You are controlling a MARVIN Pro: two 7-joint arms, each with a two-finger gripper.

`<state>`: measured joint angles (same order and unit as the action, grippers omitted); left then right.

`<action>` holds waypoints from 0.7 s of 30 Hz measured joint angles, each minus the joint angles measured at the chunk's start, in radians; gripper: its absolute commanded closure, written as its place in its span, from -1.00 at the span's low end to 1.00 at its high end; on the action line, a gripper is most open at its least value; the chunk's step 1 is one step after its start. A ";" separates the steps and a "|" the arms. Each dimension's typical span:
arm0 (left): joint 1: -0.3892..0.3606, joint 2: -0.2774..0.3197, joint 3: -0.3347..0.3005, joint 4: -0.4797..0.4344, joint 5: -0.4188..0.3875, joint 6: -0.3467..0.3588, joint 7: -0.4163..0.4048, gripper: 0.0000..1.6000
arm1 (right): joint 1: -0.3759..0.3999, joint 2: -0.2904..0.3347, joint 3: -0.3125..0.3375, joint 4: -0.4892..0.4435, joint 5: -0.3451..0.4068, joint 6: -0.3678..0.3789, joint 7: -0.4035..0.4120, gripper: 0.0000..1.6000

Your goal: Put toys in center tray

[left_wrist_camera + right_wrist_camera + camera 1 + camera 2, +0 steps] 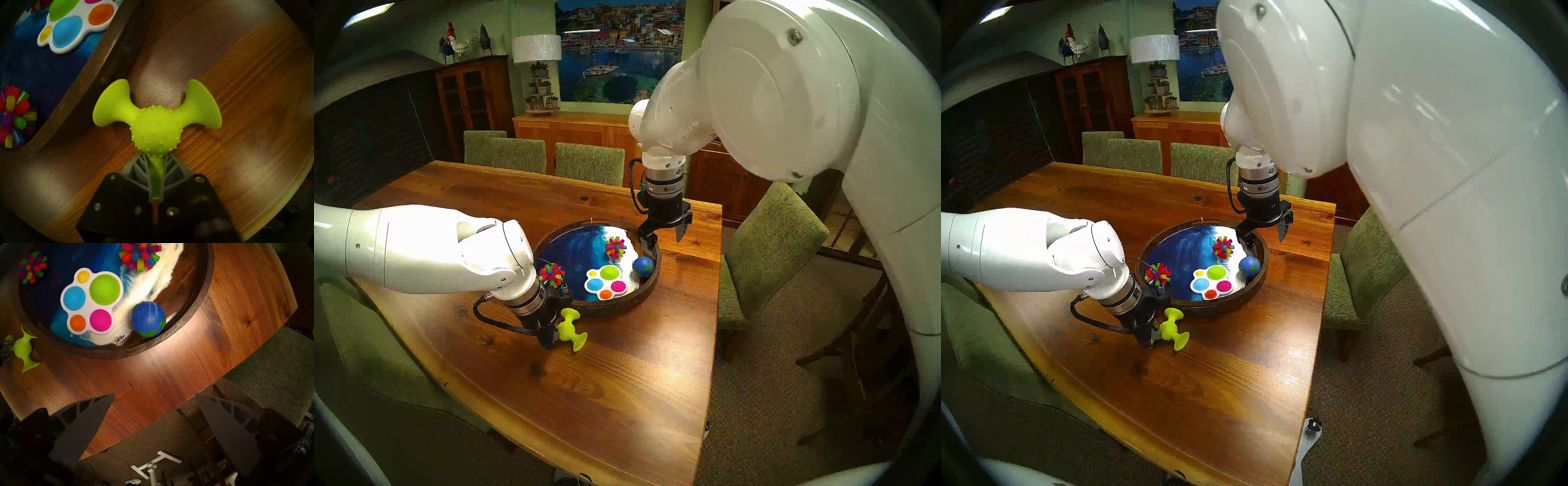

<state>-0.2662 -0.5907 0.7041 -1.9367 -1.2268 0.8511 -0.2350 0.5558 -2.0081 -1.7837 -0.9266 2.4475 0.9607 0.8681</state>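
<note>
My left gripper (551, 339) is shut on one arm of the lime-green three-armed suction-cup piece (570, 327) (155, 132), low over the table just in front of the center tray (619, 305). The tray holds the white lobed board (606, 281), two spiky multicolour balls (615, 247) (551, 274) and the blue-green globe ball (642, 267). My right gripper (665, 244) is open and empty, hovering above the bare table just right of the tray. In the right wrist view its fingers (95, 414) frame the table edge, with the globe ball (148, 319) ahead.
The wooden table (619, 390) ends close to the right of the tray, with a green chair (768, 244) beside that edge. More green chairs (588, 163) stand at the far side. My left forearm reaches over the table's left part.
</note>
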 measured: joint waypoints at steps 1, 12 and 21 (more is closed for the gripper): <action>-0.005 0.007 -0.001 -0.007 0.000 0.002 -0.007 1.00 | 0.000 0.000 0.001 0.000 0.002 0.000 0.000 -1.00; -0.085 0.103 -0.114 -0.073 0.000 0.063 -0.091 1.00 | 0.000 0.000 0.025 -0.003 0.029 0.000 -0.003 -1.00; -0.121 0.059 -0.143 0.047 0.003 0.110 -0.159 1.00 | 0.000 0.000 0.027 -0.005 0.032 0.000 -0.002 -1.00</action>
<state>-0.3873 -0.5319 0.5612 -1.8901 -1.2243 0.9611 -0.3936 0.5561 -2.0081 -1.7570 -0.9317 2.4791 0.9607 0.8657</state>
